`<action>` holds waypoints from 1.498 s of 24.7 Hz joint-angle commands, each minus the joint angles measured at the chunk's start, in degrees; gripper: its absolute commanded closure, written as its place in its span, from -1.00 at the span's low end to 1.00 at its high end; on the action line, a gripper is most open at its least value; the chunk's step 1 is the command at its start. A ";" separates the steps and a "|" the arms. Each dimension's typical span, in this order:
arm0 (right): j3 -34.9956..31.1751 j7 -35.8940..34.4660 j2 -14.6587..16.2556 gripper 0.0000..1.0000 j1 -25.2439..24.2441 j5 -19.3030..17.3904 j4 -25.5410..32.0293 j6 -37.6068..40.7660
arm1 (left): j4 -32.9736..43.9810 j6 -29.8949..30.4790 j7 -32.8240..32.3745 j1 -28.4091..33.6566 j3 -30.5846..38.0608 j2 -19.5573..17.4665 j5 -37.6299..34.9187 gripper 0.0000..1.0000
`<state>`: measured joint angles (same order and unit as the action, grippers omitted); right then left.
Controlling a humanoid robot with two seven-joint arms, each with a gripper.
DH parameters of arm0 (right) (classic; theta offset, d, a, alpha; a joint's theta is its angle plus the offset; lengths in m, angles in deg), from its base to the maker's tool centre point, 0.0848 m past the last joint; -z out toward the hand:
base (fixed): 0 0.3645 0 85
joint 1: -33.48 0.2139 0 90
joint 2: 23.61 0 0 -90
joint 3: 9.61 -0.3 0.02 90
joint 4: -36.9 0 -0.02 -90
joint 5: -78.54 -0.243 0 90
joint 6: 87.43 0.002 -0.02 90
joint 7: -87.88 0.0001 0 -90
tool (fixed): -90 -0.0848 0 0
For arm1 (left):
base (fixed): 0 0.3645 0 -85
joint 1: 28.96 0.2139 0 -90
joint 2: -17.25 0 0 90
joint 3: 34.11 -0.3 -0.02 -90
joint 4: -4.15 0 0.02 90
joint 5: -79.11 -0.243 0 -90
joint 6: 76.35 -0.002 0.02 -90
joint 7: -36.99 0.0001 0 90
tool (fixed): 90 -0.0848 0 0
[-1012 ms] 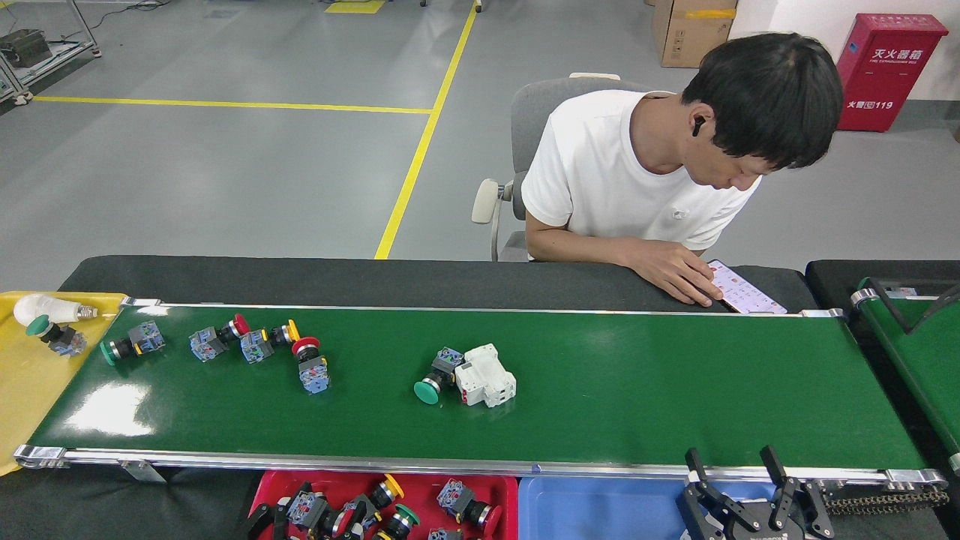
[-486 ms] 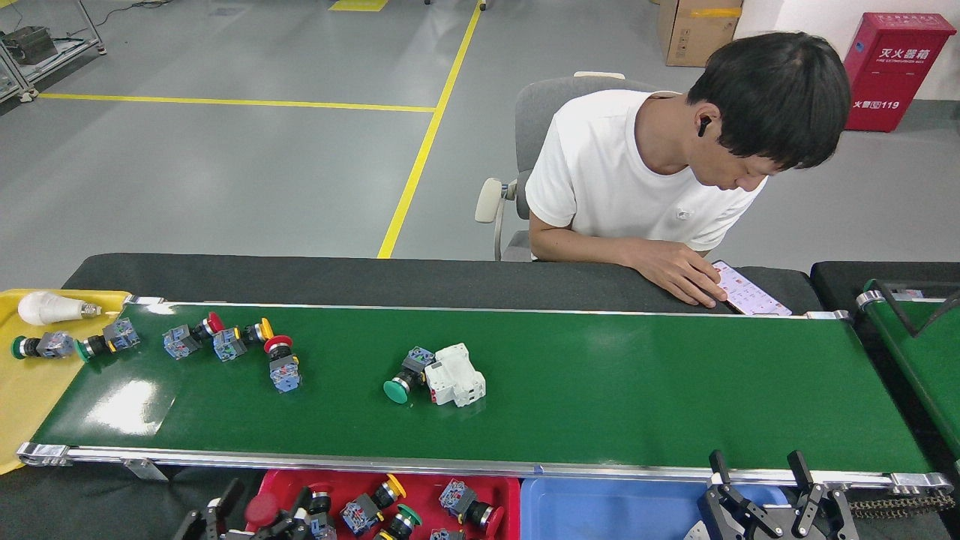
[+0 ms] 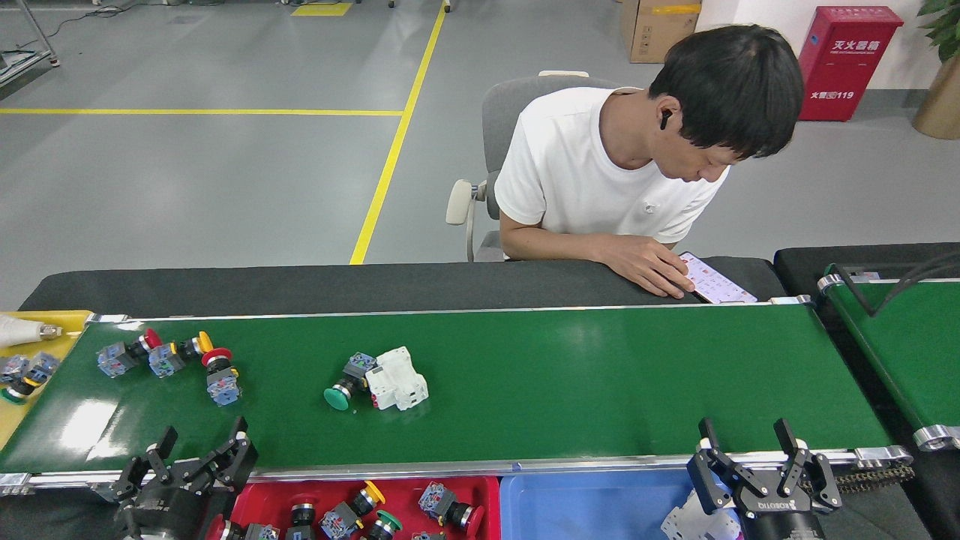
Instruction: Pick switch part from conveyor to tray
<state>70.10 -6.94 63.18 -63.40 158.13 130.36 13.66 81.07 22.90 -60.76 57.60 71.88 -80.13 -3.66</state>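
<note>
The conveyor runs across the head view, a glossy dark-green belt with silver rails. Three switch parts lie in a cluster at its left: a red-capped one, a yellow-capped one and a red mushroom one. A green mushroom switch part rests against a white breaker block mid-belt. Below the near rail, a red tray holds several switch parts. My left gripper hovers open and empty over the near rail, close to the cluster. Over the near rail at the right, my right gripper is open and empty.
A blue tray sits beside the red one. A yellow tray at the belt's left end holds a bulb and switch parts. A person leans on the far table edge with a hand on a phone. A second green belt lies right.
The parts have ridden leftward on the belt, and one dropped off its end into the yellow tray. My left gripper rose from the red tray to the near rail. The right gripper lifted slightly.
</note>
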 commanded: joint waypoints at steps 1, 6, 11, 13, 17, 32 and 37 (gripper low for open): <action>0.53 0.07 0.58 -1.00 1.08 0.04 -0.03 0.07 | -2.39 -1.60 0.72 -2.10 0.52 -1.68 -0.02 -1.00; 1.32 0.07 0.58 -1.00 1.52 0.04 -0.03 0.59 | -9.77 -3.36 2.48 -5.35 0.70 -5.81 0.16 -1.00; 3.26 0.07 1.01 -1.00 2.31 -0.05 -0.03 0.51 | -18.12 -6.79 2.83 -9.04 0.79 -9.50 0.86 -0.92; 3.52 -0.02 1.63 -1.00 1.87 -0.05 -0.12 0.15 | -20.23 -5.65 3.35 -9.57 0.70 -10.82 4.64 -0.76; 6.16 -0.37 3.65 -1.00 1.43 -0.22 -0.03 -0.02 | -21.99 -2.13 3.44 -9.57 0.52 -13.72 9.91 0.58; 9.41 -0.72 9.80 -1.00 -1.12 -4.09 0.59 -6.00 | 7.54 -0.46 6.78 9.68 0.70 -8.71 13.87 0.92; 9.41 -0.72 9.54 -1.00 -1.12 -4.09 0.59 -6.26 | 25.47 1.91 7.66 27.96 -3.08 -2.91 12.81 0.91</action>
<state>79.57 -7.26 72.82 -64.74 154.20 130.06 7.70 103.98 23.46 -54.04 84.42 69.68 -83.51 9.48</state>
